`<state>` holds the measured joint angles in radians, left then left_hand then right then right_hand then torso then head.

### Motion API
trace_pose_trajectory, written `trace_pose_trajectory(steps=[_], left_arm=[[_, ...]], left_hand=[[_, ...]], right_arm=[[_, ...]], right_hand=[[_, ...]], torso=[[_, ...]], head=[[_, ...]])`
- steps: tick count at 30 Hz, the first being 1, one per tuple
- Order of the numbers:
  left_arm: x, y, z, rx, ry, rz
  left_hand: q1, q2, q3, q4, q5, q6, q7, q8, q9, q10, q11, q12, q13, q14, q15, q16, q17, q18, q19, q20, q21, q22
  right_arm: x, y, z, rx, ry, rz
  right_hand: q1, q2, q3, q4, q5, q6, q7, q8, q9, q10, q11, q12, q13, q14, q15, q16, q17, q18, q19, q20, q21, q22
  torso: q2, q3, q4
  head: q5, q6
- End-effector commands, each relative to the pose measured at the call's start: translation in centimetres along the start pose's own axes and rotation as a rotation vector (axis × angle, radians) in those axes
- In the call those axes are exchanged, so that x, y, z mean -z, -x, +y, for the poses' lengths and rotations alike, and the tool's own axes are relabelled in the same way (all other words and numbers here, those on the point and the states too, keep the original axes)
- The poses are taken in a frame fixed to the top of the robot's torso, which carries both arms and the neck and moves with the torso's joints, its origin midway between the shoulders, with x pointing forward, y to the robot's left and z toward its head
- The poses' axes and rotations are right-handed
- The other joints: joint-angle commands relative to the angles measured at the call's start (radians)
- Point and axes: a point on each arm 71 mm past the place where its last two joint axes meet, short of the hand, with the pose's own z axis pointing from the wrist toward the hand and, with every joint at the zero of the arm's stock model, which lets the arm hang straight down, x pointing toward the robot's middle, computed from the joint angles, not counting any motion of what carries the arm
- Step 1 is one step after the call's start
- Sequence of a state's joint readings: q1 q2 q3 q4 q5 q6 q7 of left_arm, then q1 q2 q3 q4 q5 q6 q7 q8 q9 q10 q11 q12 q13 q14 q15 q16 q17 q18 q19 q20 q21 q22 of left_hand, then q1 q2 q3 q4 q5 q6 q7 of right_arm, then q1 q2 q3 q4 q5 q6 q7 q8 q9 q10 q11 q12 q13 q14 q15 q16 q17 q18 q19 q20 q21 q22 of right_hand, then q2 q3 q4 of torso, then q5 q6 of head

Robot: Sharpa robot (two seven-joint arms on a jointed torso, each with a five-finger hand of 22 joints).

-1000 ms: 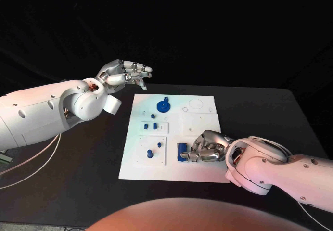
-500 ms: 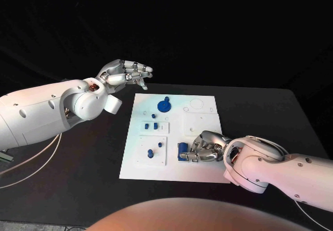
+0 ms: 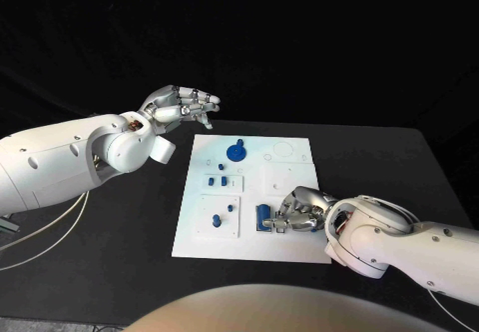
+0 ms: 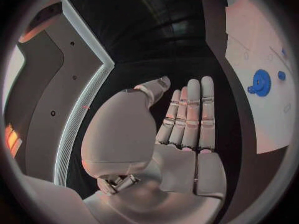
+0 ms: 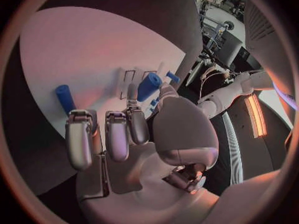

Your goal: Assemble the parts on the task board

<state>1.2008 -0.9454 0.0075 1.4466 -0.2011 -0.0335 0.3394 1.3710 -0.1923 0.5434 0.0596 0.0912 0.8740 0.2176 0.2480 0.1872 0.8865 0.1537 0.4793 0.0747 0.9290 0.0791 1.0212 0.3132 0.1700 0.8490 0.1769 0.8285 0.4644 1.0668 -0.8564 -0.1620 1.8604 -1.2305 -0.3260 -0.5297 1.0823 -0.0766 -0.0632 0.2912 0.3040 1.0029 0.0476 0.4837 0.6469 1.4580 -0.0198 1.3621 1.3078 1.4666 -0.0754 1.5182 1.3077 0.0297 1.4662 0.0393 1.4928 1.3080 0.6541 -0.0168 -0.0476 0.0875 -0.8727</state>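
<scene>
1. Task board (image 3: 289,238): white plate mid-worktop (image 3: 120,263), long side running away from the robot.
2. Right robot hand (image 3: 295,211): low over the board's near right part, fingers curled down. Upright blue bar part (image 3: 262,217) just beside the fingertips, on the side toward board centre. Touching or merely adjacent: cannot tell from the head view.
3. Right wrist view: fingers (image 5: 118,134) bent over the white board (image 5: 81,50), nothing seen clamped between them. Blue cylinder part (image 5: 149,86) just past the fingertips near the thumb; second blue cylinder (image 5: 64,98) lying on the board, apart from the fingers. Grip state: cannot tell.
4. Left robot hand (image 3: 183,104): raised beyond the board's far left corner, above the worktop, well apart from all parts. Fingers curled in the head view; left wrist view has them (image 4: 190,114) straight and side by side, palm bare. Holding nothing.
5. Blue gear-like disc (image 3: 235,151) at the board's far end, nearest part to the left robot hand, still clear of it. Same disc (image 4: 259,82) in the left wrist view, off to the side of the fingers.
6. Small blue parts on the left column: two in the mid plate (image 3: 210,181), a small peg and a larger round one (image 3: 216,221) in the near plate.
</scene>
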Motion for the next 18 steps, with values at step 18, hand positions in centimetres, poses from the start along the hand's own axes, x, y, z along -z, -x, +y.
trace_pose_trajectory(steps=[18], left_arm=[[-0.09,-0.14,-0.15,0.006,-0.014,0.005]], left_hand=[[0.007,-0.003,0.006,-0.003,0.003,-0.007,-0.003,0.007,0.001,-0.01,-0.001,0.011,0.0,-0.001,0.002,0.005,0.002,0.015,0.013,-0.001,-0.006,-0.004]], right_arm=[[0.0,-0.13,0.48,0.038,0.046,0.004]], right_hand=[[0.218,-0.083,0.037,-0.019,-0.254,0.007,0.0,0.003,0.004,0.019,-0.004,0.007,0.103,0.08,-0.009,0.009,0.142,-0.016,0.08,-0.014,0.016,0.245]], torso=[[0.0,-0.0011,0.0005]], head=[[-0.002,0.0]])
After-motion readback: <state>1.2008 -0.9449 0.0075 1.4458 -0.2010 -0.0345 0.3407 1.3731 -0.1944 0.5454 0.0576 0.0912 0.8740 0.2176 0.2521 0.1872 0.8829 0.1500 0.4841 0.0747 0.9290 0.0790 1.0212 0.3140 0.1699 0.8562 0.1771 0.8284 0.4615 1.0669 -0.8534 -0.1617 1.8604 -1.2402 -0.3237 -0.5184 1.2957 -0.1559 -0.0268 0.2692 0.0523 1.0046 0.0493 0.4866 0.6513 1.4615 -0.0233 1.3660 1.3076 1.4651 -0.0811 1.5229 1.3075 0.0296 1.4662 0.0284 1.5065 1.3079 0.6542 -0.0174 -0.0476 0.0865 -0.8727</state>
